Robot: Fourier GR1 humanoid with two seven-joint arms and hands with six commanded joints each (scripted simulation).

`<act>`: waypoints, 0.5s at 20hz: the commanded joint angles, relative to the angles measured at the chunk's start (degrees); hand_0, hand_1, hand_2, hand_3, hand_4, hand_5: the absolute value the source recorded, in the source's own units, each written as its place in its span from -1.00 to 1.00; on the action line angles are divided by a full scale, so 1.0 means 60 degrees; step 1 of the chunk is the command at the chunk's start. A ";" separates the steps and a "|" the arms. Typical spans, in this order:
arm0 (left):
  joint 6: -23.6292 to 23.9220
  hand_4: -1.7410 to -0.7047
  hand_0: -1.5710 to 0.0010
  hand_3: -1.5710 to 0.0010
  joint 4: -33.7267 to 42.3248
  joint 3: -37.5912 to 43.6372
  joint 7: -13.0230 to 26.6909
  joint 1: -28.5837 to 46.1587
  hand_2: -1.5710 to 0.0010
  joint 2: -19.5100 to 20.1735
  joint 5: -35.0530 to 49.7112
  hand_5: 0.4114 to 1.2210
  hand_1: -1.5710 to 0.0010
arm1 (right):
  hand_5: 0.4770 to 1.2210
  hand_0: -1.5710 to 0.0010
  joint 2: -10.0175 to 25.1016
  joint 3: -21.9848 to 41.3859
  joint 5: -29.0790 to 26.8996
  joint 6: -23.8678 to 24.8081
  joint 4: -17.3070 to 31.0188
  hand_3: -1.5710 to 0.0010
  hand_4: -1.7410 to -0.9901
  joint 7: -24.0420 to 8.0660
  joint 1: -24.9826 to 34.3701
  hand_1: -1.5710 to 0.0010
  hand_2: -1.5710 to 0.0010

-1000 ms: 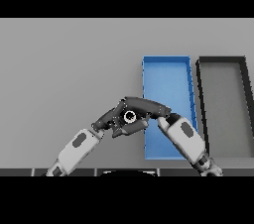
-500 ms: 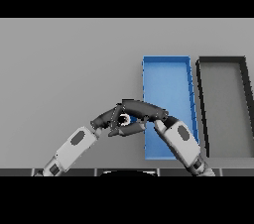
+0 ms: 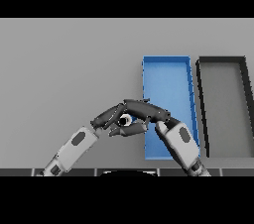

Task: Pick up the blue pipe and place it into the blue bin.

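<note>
The blue pipe (image 3: 127,119) shows only as a small pale ring end-on, just left of the blue bin (image 3: 166,72). My right hand (image 3: 147,110) reaches in from the lower right. Its long fingers lie over the pipe and its thumb curls beneath, so it is shut on the pipe. My left hand (image 3: 105,118) comes in from the lower left with fairly straight fingers touching the pipe's left side. Most of the pipe's body is hidden by both hands. The right forearm covers the bin's near right corner.
A dark grey bin (image 3: 224,67) stands right of the blue bin, almost touching it. The grey table (image 3: 64,64) stretches to the left and to the far side of the hands.
Both hands and the pipe have drifted slightly left and toward the near edge. The grasp looks the same.
</note>
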State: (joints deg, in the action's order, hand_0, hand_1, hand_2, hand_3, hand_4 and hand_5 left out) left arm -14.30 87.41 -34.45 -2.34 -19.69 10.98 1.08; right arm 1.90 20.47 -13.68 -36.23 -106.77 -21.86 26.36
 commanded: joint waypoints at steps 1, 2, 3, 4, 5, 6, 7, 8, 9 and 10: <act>-0.0026 0.76 0.93 0.98 -0.0013 0.0124 -0.0049 -0.0024 0.94 0.0061 0.0120 -0.39 0.94 | 1.00 -1.00 -0.0058 0.0043 0.0042 -0.0031 -0.0006 -1.00 -0.32 -0.0031 -0.0029 -1.00 -1.00; -0.0047 0.74 0.95 0.98 -0.0030 0.0145 -0.0020 0.0078 0.95 0.0040 0.0230 -0.44 0.96 | 1.00 -1.00 -0.0078 -0.0042 0.0138 -0.0068 0.0105 -1.00 -0.32 0.0005 0.0024 -1.00 -1.00; 0.0021 0.71 0.96 0.99 0.0096 0.0230 0.0450 0.0110 0.96 0.0050 0.0383 -0.48 0.96 | 1.00 -1.00 -0.0132 -0.0163 0.0062 -0.0066 0.0159 -1.00 -0.33 -0.0022 0.0115 -1.00 -1.00; 0.0011 0.69 0.96 0.99 0.0060 0.0214 0.0719 0.0185 0.97 0.0038 0.0443 -0.49 0.97 | 1.00 -1.00 -0.0239 -0.0198 0.0039 -0.0015 0.0168 -1.00 -0.33 -0.0040 0.0148 -1.00 -1.00; 0.0040 0.68 0.97 0.99 0.0217 0.0275 0.1015 0.0174 0.98 0.0091 0.0543 -0.50 0.98 | 1.00 -1.00 -0.0268 -0.0257 0.0021 0.0008 0.0117 -1.00 -0.33 -0.0051 0.0107 -1.00 -1.00; 0.0046 0.66 0.98 0.99 0.0272 0.0249 0.1016 0.0285 0.98 0.0091 0.0580 -0.52 0.98 | 1.00 -1.00 -0.0374 -0.0340 -0.0302 0.0063 0.0169 -1.00 -0.34 -0.0310 0.0106 -1.00 -1.00; 0.0092 0.66 0.98 0.99 0.0234 0.0220 0.0947 0.0285 0.98 0.0099 0.0462 -0.55 0.99 | 1.00 -1.00 -0.0497 -0.0438 -0.0973 0.0136 0.0142 -1.00 -0.34 -0.0749 0.0175 -1.00 -1.00; 0.0089 0.66 0.99 1.00 0.0164 0.0269 0.1004 0.0183 0.99 0.0080 0.0469 -0.60 0.99 | 1.00 -1.00 -0.0582 -0.0512 -0.1806 0.0318 0.0034 -1.00 -0.34 -0.1259 0.0117 -1.00 -1.00; 0.0097 0.67 0.99 1.00 0.0146 0.0208 0.0942 0.0222 0.99 0.0060 0.0387 -0.65 0.99 | 1.00 -1.00 -0.0663 -0.0703 -0.2296 0.0608 0.0109 -1.00 -0.34 -0.1566 0.0425 -1.00 -1.00; 0.0059 0.68 0.99 1.00 0.0210 0.0142 0.0880 0.0402 0.99 0.0162 0.0340 -0.68 0.99 | 1.00 -1.00 -0.0640 -0.0815 -0.2984 0.0968 -0.0080 -1.00 -0.34 -0.2023 0.0574 -1.00 -1.00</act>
State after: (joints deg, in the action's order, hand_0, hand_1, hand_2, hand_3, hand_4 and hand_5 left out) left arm -13.99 88.65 -33.61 2.88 -17.23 11.97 3.12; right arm -1.93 15.56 -31.58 -30.55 -107.27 -33.65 29.84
